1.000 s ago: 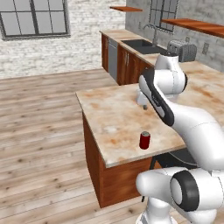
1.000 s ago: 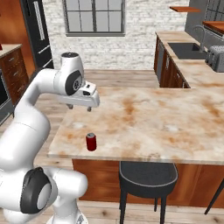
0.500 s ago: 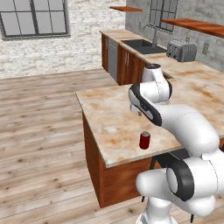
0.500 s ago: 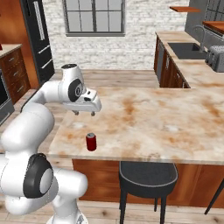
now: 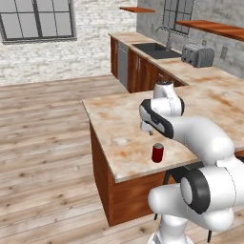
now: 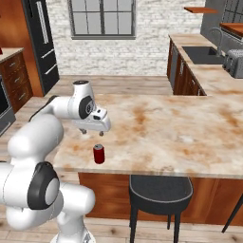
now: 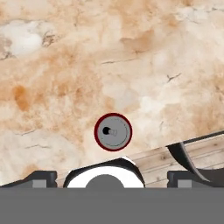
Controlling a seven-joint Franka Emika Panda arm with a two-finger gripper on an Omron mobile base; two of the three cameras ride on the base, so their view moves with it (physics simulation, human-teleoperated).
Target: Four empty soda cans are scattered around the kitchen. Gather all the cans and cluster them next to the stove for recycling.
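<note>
One red soda can (image 5: 157,153) stands upright on the marble island counter (image 5: 119,124) near its front edge, also seen as the can (image 6: 98,154). My gripper (image 6: 92,131) hangs open, pointing down, just above the counter and a little farther in from the edge than the can; it is the gripper (image 5: 147,128) in the left base view. From above, the can's silvery top (image 7: 113,132) lies between and slightly ahead of the gripper (image 7: 113,178), whose fingers (image 7: 40,177) stand wide apart and hold nothing. The stove is partly in view at the left edge of the right base view.
A black round stool (image 6: 161,187) stands under the island's front edge near the can. The sink (image 5: 155,49) and a toaster (image 5: 198,55) sit on the far counter. A dark fridge (image 6: 40,42) stands at back left. Wooden floor lies open left of the island.
The arm has folded down and brought the hand lower, closer to the counter and the can. The can has not moved and the jaws stay wide.
</note>
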